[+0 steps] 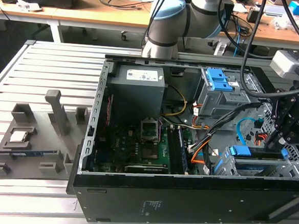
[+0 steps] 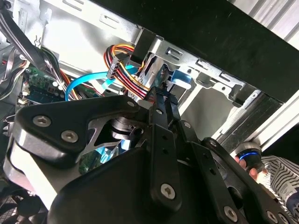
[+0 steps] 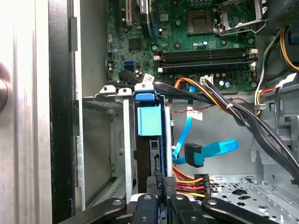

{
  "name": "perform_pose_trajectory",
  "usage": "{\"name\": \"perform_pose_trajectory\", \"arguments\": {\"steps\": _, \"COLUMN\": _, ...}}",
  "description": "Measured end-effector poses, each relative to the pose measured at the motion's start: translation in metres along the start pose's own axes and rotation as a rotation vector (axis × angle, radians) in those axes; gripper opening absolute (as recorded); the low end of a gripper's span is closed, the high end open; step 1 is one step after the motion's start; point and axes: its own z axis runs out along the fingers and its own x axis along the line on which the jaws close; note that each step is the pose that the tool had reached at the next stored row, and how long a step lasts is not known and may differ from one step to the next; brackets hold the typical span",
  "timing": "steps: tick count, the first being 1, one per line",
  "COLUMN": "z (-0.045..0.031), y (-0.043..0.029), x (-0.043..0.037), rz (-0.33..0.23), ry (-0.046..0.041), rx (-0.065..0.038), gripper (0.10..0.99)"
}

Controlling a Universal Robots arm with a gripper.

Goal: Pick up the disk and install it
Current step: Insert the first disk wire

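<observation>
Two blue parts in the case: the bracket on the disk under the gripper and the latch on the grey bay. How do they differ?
The blue bracket is a long strip along the disk, down in the cage at the exterior view's right, directly under the gripper. The blue latch is blockier, lies atop the grey drive bay and is well apart from the gripper. Both are blue plastic.

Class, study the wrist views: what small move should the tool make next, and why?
Probably ease the disk straight and slightly deeper into the cage. The tool grips its edge, its blue bracket already sits between the cage walls, and the cables lie beside the path, not across it.
</observation>
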Motion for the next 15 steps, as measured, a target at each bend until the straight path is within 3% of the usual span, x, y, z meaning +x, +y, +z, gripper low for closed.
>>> {"name": "perform_pose_trajectory", "arguments": {"steps": 2, "z": -0.0001, "y": -0.0008, "x": 0.0000, "rz": 0.000, "ry": -0.0011, "rx": 0.000, "gripper": 0.169}}
{"name": "perform_pose_trajectory", "arguments": {"steps": 6, "z": 0.0000, "y": -0.0014, "x": 0.0005, "rz": 0.001, "ry": -0.0136, "rx": -0.001, "gripper": 0.169}}
{"name": "perform_pose_trajectory", "arguments": {"steps": 15, "z": 0.0026, "y": -0.0023, "x": 0.0051, "rz": 0.003, "ry": -0.0149, "rx": -0.001, "gripper": 0.169}}
